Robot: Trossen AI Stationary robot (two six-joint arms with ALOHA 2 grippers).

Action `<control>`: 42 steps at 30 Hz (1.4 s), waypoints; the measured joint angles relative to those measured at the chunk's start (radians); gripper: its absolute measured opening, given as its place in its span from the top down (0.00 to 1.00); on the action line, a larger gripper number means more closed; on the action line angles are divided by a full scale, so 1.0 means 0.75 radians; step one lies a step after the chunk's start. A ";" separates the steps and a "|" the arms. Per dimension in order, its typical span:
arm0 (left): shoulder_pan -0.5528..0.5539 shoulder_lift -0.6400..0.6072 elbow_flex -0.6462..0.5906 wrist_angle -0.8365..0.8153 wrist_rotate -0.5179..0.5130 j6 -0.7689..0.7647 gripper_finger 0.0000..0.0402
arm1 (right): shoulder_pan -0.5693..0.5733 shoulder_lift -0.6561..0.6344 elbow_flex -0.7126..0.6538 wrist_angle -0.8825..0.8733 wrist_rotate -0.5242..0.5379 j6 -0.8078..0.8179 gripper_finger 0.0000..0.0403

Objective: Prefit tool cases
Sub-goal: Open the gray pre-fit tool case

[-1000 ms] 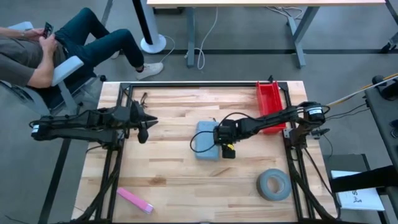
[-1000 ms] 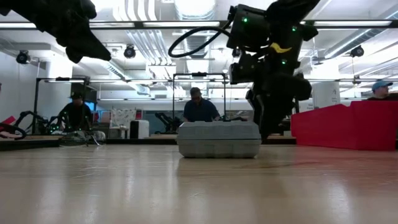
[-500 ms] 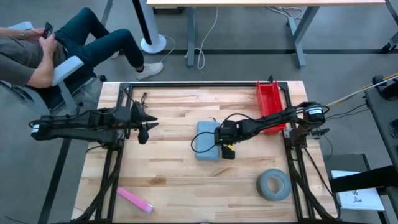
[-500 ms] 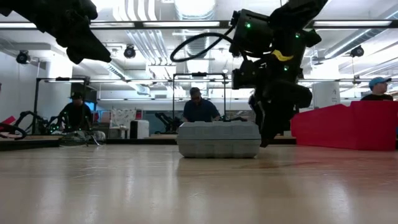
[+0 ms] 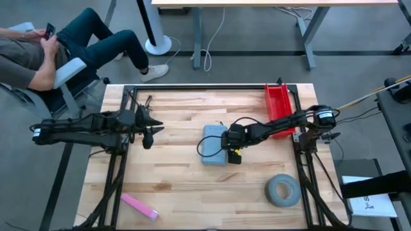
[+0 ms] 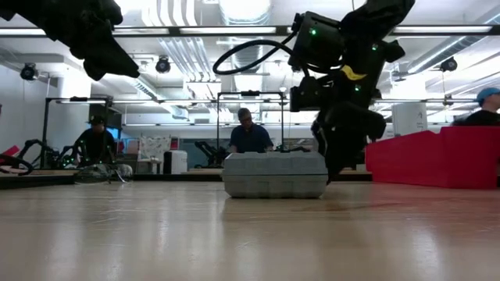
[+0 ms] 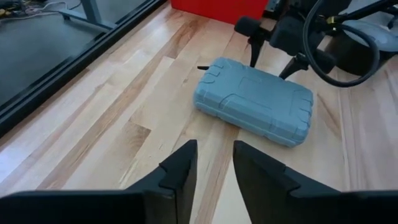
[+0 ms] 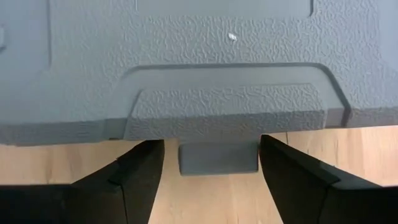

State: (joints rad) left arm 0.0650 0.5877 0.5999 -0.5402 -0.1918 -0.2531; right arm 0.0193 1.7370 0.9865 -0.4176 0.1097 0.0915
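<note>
right pincer sits part-open around the latch tab of the closed tool case, gripping nothing; left pincer hovers part-open, empty

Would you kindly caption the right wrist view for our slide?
Right tool, fingers open, straddles the latch tab of the closed blue-grey tool case.

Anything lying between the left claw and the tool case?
No. In the left wrist view only bare wood of the table runs from the left claw to the case; the high view shows the same.
</note>
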 joint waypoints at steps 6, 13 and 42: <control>0.000 0.000 0.000 -0.001 0.000 0.000 0.71 | 0.000 -0.001 -0.043 0.053 -0.015 0.045 0.46; 0.000 0.000 0.000 -0.001 0.005 -0.003 0.73 | 0.012 -0.032 -0.059 0.081 -0.012 0.106 0.47; 0.000 0.000 0.000 -0.006 0.027 -0.005 0.71 | 0.042 -0.080 -0.170 0.261 0.065 0.179 0.51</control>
State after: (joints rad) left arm 0.0653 0.5877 0.5999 -0.5446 -0.1719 -0.2565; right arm 0.0505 1.6772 0.8589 -0.2214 0.1585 0.2255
